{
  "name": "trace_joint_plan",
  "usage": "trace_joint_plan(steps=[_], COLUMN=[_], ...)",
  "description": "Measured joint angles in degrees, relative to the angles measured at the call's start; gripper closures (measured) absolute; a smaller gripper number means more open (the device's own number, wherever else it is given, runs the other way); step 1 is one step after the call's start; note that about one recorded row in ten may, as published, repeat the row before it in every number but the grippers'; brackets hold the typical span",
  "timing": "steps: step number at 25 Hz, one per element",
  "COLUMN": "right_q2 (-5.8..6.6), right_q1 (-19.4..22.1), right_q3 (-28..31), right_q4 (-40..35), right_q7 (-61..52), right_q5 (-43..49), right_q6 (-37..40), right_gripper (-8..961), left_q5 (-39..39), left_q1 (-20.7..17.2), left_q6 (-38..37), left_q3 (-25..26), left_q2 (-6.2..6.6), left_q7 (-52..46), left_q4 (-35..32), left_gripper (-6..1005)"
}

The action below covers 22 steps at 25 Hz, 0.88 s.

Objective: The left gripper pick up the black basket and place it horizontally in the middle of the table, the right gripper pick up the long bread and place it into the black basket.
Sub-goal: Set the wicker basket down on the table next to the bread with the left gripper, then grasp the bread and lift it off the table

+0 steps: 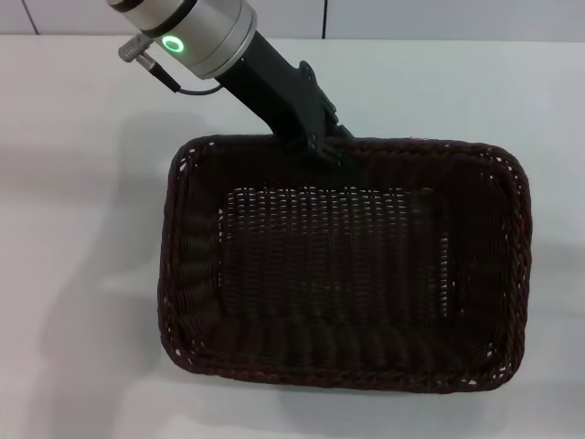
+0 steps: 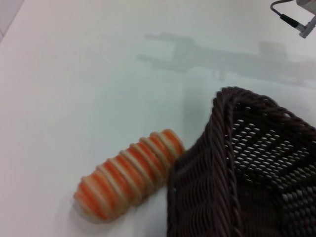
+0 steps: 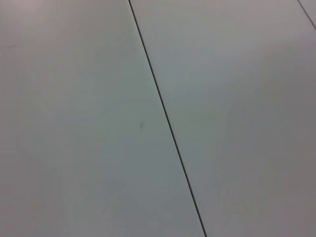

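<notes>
1. Left gripper (image 1: 320, 144): black, at the far rim of the basket in the head view, reaching down from a silver-grey arm (image 1: 196, 32) with a lit green ring (image 1: 173, 43). Fingers closed over the braided rim, one side inside and one outside as far as can be seen; fingertips themselves hidden by the weave.
2. Black basket (image 1: 343, 265): large, rectangular, dark woven wicker, rounded corners, sloping sides. Long side running across the view, near the middle of the table. Interior holding nothing visible. Whether the base rests fully on the table or is slightly lifted: cannot tell.
3. Long bread (image 2: 129, 174): tan loaf with orange-brown ridged stripes, lying on the table outside the basket, striped side up. One end just beside the basket's outer wall (image 2: 197, 187) near a corner; touching or barely apart, cannot tell. Seen in the left wrist view only.
4. Table (image 1: 82, 183): plain white, carrying basket and bread; arm shadow cast on it in the left wrist view.
5. Right gripper: not in view. Right wrist view showing only pale panels (image 3: 74, 123) divided by a thin dark seam (image 3: 165, 118).
</notes>
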<state>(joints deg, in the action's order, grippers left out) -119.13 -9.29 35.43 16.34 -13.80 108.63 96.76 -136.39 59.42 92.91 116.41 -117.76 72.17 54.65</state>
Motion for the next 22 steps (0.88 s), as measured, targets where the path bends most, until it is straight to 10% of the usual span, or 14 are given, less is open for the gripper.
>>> trace_joint_plan(steps=[8,14,18,22], right_q2=[-0.03,-0.04,-0.14,-0.08], right_q1=[0.2,0.25,0.29,0.41], right_q3=[-0.1,-0.71,-1.11,-2.88], right_q4=[-0.28,-0.66,-1.03,-1.59], right_q7=[0.0,0.0,0.0,0.0], right_q5=[0.0,0.0,-0.01,0.0], right_q6=[0.01,-0.34,-0.71,-1.41], right_gripper=[222,222,221,221], left_q5=[0.03,0.45,6.46,12.15], left_q1=[-1.0,-7.66,-19.22,-35.38], left_q6=[-1.49,-10.4,-31.62,-67.01], left_q3=[-0.03,0.35,-4.39,-22.38], left_q2=[0.04,-0.36,-0.73,-0.39], left_q7=[1.21,0.71,0.52,2.76], left_q4=[2.1,18.01,30.84,36.05], left_gripper=[447,395,395,394])
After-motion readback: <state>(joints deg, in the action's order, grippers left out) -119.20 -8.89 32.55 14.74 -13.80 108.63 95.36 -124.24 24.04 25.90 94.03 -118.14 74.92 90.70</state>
